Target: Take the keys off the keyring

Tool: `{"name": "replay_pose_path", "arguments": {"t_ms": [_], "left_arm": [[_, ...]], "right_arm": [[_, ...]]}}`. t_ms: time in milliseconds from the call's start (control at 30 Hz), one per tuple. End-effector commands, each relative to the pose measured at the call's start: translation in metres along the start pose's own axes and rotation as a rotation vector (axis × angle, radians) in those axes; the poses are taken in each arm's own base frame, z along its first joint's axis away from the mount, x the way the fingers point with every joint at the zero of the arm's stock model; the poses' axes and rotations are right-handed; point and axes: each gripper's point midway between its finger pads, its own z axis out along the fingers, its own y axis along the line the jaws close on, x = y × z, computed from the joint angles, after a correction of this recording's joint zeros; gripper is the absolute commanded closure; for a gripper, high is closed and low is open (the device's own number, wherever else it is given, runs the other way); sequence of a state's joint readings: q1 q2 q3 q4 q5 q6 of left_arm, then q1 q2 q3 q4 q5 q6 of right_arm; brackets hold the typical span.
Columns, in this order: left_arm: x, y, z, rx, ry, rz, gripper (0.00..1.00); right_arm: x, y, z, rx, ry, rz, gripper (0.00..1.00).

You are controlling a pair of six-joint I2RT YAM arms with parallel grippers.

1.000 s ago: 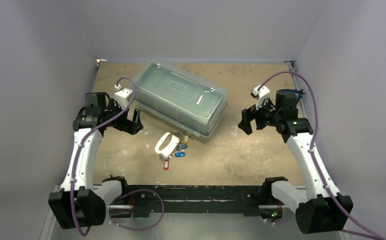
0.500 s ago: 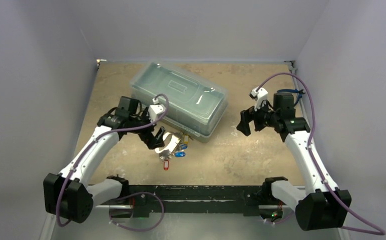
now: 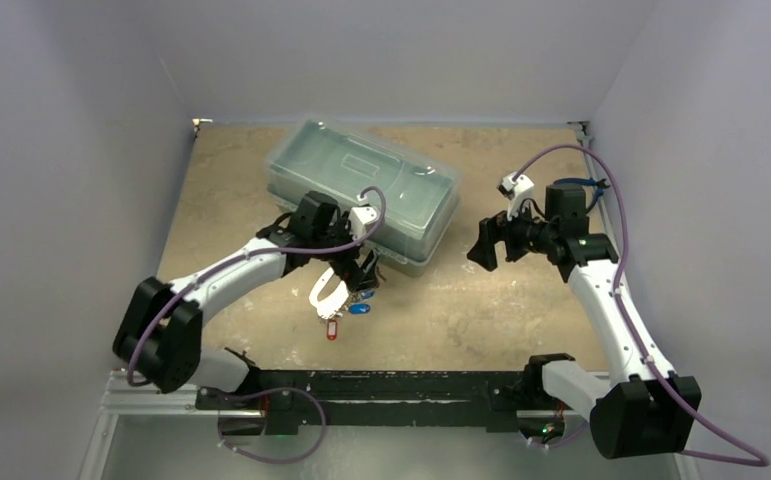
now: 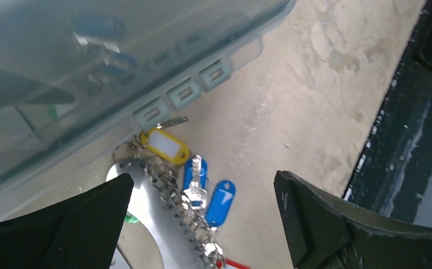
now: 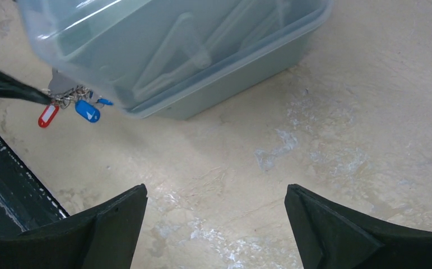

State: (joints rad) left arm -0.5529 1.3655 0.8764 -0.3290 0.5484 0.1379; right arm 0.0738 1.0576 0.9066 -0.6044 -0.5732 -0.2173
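The keys (image 3: 351, 303) lie in a bunch on the table just in front of the plastic box. In the left wrist view I see a yellow tag (image 4: 165, 145), two blue tags (image 4: 220, 196), a bit of red, and a metal chain along the whitish strap (image 4: 146, 207). The strap shows from above (image 3: 327, 291). My left gripper (image 3: 358, 272) is open, right over the bunch, jaws either side of it. My right gripper (image 3: 487, 246) is open and empty, to the right of the box. The right wrist view shows the red tag (image 5: 47, 116) and a blue tag (image 5: 87, 110).
A clear lidded plastic box (image 3: 366, 192) stands at the back middle, its front edge touching the key bunch. Blue-handled pliers (image 3: 579, 184) lie behind the right arm. A black rail (image 3: 391, 385) runs along the table's near edge.
My left arm has swung right and forward, from the table's left side to over the key bunch. The right gripper has shifted slightly left. The box seems nudged a little.
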Motion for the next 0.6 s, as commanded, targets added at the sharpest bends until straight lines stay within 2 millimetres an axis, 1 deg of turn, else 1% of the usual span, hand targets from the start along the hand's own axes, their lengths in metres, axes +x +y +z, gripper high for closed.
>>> {"name": "replay_pose_path", "arguments": {"t_ms": [0,67,100,200,300,400,433,467,500,567], "left_arm": [[-0.074,0.039,0.023,-0.109,-0.177,0.039,0.01],[-0.09,0.057,0.036,-0.142,-0.166,0.047,0.01],[-0.095,0.067,0.043,-0.16,-0.149,0.054,0.01],[-0.114,0.097,0.061,-0.218,-0.13,0.073,0.01],[-0.124,0.115,0.08,-0.239,-0.143,0.072,0.01],[-0.136,0.126,0.09,-0.253,-0.149,0.051,0.01],[-0.141,0.126,0.088,-0.251,-0.147,0.051,0.01],[-0.145,0.125,0.082,-0.236,-0.145,0.046,0.01],[-0.149,0.121,0.072,-0.214,-0.141,0.047,0.01],[-0.15,0.116,0.044,-0.207,-0.134,0.056,0.01]], "right_arm": [[-0.013,0.009,-0.004,-0.049,-0.022,-0.031,0.01],[-0.014,0.009,-0.004,-0.055,-0.015,-0.039,0.01],[-0.014,0.009,-0.003,-0.057,-0.014,-0.041,0.01],[-0.013,0.002,0.0,-0.032,-0.008,-0.049,0.01],[-0.019,-0.006,0.003,0.005,-0.016,-0.035,0.01],[-0.029,-0.009,0.007,0.005,-0.038,-0.029,0.01],[-0.033,-0.009,0.008,-0.006,-0.044,-0.033,0.01],[-0.035,-0.007,0.009,-0.019,-0.046,-0.036,0.01],[-0.038,-0.005,0.009,-0.031,-0.048,-0.042,0.01],[-0.04,0.002,0.014,-0.047,-0.043,-0.064,0.01]]}}
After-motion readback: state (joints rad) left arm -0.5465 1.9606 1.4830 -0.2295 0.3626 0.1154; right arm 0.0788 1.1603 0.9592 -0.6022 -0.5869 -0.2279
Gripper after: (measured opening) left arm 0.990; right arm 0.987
